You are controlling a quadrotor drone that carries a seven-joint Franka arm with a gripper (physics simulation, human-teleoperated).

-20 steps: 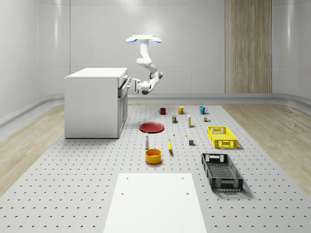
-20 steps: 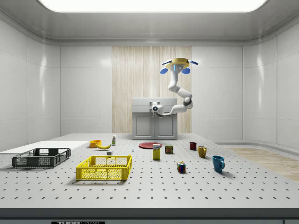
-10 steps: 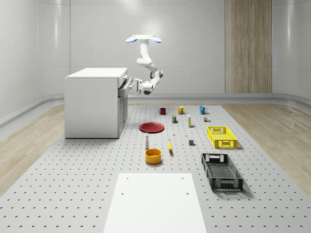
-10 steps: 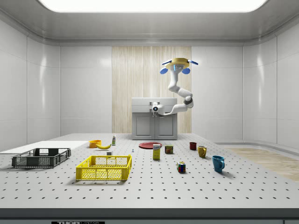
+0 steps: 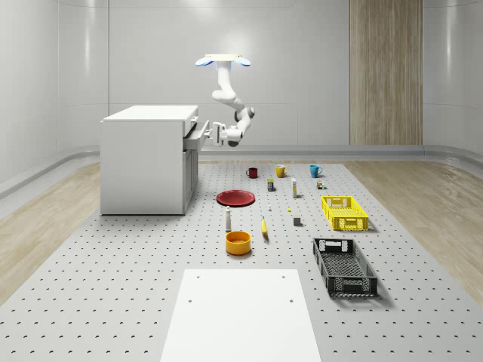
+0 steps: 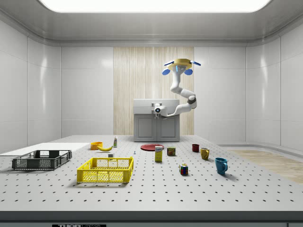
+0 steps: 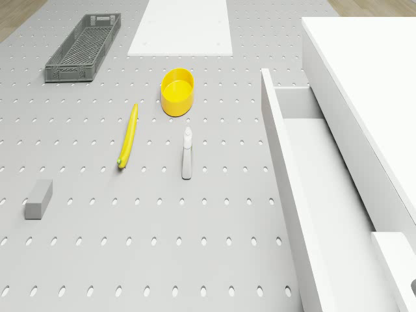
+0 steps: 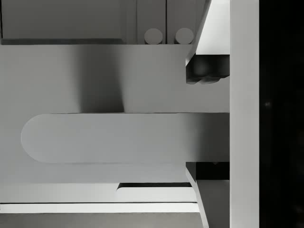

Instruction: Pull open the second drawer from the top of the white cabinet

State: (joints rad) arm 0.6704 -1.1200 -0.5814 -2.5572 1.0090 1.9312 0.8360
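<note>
The white cabinet [image 5: 147, 162] stands at the whole-scene view's left, and in the side view the cabinet [image 6: 156, 126] is at the back. Its second drawer from the top [image 5: 196, 133] is pulled partly out; the drone view looks into the bare drawer [image 7: 331, 188]. My gripper [image 5: 214, 133] is shut on the drawer's long rounded handle [image 8: 109, 137], which passes between the fingers [image 8: 207, 71]. The drone [image 5: 221, 60] hovers above and just in front of the cabinet, and the arm hangs bent below the drone [image 6: 179, 66] toward the gripper [image 6: 157, 109].
On the pegboard floor before the cabinet lie a red plate [image 5: 235, 197], a white bottle [image 7: 187, 153], a banana [image 7: 128, 135] and a yellow bowl [image 7: 177, 91]. Mugs [image 5: 281, 171], a yellow crate [image 5: 344, 213] and a black crate [image 5: 344, 266] sit farther right.
The gripper has moved away from the cabinet, toward the whole-scene view's right, and the drawer has slid further out with it. The drone has stayed in place.
</note>
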